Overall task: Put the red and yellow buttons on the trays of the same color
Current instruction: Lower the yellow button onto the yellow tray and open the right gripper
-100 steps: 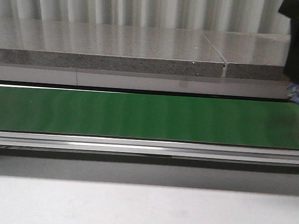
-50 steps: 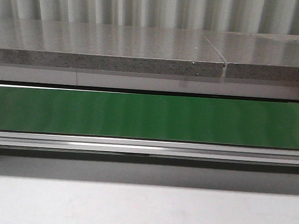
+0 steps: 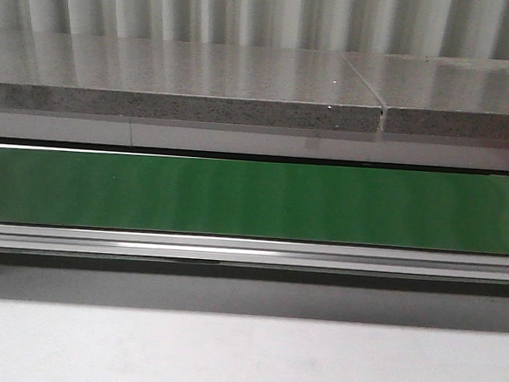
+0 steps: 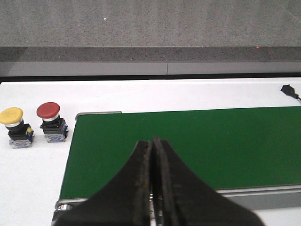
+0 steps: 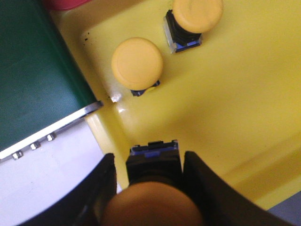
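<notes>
While over yellow tray [image 5: 225,113], right pincer [image 5: 153,176] grips button [image 5: 153,188] — upright

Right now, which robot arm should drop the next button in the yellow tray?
The right. Its gripper holds a yellow button over the yellow tray, where two yellow buttons already sit. The left gripper is shut, empty, over the green belt.

Two yellow mushroom-capped push buttons [image 5: 137,63] [image 5: 197,13] stand upright in the glossy yellow plastic tray [image 5: 244,113]; a third yellow-capped button [image 5: 154,188] hangs over it. A red-capped button [image 4: 51,122] and a yellow-capped button [image 4: 15,127] stand side by side on the white table [image 4: 28,179].
</notes>
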Motion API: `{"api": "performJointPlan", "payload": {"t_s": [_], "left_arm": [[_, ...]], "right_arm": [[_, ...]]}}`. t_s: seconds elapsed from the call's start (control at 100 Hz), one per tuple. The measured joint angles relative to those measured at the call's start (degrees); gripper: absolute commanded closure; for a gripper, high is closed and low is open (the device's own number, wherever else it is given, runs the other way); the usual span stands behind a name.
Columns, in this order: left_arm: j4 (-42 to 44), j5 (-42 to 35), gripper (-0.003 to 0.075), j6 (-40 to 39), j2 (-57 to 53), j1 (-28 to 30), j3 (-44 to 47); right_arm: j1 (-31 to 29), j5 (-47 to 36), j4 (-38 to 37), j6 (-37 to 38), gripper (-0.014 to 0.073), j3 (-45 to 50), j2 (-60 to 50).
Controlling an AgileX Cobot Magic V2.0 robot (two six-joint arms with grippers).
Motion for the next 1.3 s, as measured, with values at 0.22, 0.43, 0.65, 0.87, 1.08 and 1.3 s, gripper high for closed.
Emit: {"api": "performJointPlan", "payload": {"t_s": [0.22,0.43,0.65,0.87,1.08,1.3], "left_arm": [[0.0,0.0,0.0740,0.0,0.0,0.0,0.0],[0.0,0.0,0.0740,0.0,0.0,0.0,0.0],[0.0,0.0,0.0740,0.0,0.0,0.0,0.0],[0.0,0.0,0.0740,0.0,0.0,0.0,0.0],[0.0,0.0,0.0740,0.0,0.0,0.0,0.0],[0.0,0.0,0.0740,0.0,0.0,0.0,0.0]], "right_arm": [[-4.2,-3.3,0.0,1.1,0.0649,2.9,2.5],[-5.3,-7.1,-0.1,2.0,0.0649,4.5,4.2],[-5.3,-10.0,-0.1,2.6,0.0649,4.6,7.4],[-5.3,-11.5,1.4,2.7,0.0649,4.6,11.7],[-5.3,-12.3,2.0,2.7,0.0595,4.6,14.6],[-5.3,-12.3,2.6,2.9,0.0346,4.6,15.7]]}}
